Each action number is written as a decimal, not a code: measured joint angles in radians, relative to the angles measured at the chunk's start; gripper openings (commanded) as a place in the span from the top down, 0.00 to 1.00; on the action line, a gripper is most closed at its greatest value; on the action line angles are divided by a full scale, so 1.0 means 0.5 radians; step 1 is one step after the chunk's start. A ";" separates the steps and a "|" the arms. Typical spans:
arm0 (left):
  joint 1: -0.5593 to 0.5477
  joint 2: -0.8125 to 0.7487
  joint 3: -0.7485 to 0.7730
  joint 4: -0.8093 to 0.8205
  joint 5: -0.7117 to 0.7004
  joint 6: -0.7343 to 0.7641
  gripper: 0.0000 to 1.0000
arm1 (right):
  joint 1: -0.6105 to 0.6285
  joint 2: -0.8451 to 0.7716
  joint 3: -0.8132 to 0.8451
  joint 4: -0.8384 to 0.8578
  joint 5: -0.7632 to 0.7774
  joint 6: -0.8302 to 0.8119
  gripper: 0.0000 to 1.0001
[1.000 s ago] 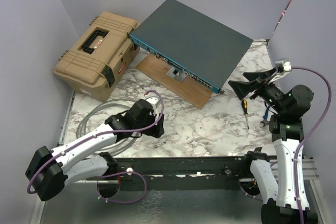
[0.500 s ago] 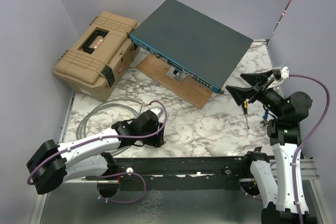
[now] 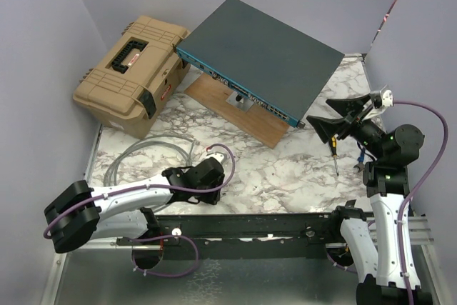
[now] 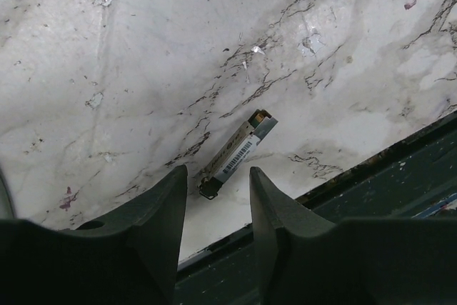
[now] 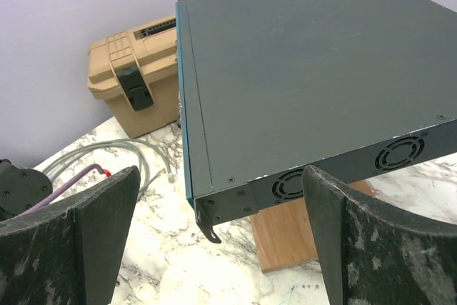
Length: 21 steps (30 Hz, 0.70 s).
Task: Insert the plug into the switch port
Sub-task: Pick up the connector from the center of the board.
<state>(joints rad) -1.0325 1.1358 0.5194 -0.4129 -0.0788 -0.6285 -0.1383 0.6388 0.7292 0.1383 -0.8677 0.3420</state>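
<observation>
Left side: over the last second the left arm has swung back from mid-table towards the near edge, and the left gripper (image 3: 211, 176) now hangs low over the marble table (image 3: 285, 169), to the right of the grey cable coil (image 3: 136, 158). In the wrist view its fingers (image 4: 161, 205) stand moderately apart and hold nothing. The plug (image 4: 235, 153), a small metal module with a barcode label, lies flat and slantwise on the marble. Its near end sits just inside the gap between the fingertips, and the rest reaches out beyond them, touching neither finger. Judgement: the move was an approach, and the grasp is not yet made.

Centre: the switch (image 3: 264, 51) rests tilted on a wooden board (image 3: 228, 113), one corner against the tan toolbox (image 3: 132, 73). Its blue port face (image 3: 239, 94) looks towards the arms, well apart from the plug.

Right side: the right gripper (image 3: 343, 118) has shifted only slightly. It hovers wide open and empty by the switch's right corner, with a screwdriver (image 3: 333, 151) below it.
</observation>
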 measured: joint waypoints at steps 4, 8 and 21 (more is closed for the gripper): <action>-0.031 0.018 0.000 0.001 -0.040 0.001 0.63 | 0.001 0.005 -0.017 0.040 -0.005 0.020 0.03; -0.066 0.081 0.006 0.009 -0.071 0.002 0.68 | 0.001 0.010 -0.032 0.073 -0.013 0.051 0.03; -0.166 0.167 0.051 0.041 -0.138 0.020 0.93 | 0.001 0.018 -0.032 0.141 -0.036 0.070 0.04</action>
<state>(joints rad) -1.1152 1.2194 0.5449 -0.3923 -0.1478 -0.6186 -0.1379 0.6479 0.7132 0.2089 -0.8856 0.3771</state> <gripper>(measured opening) 0.150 0.967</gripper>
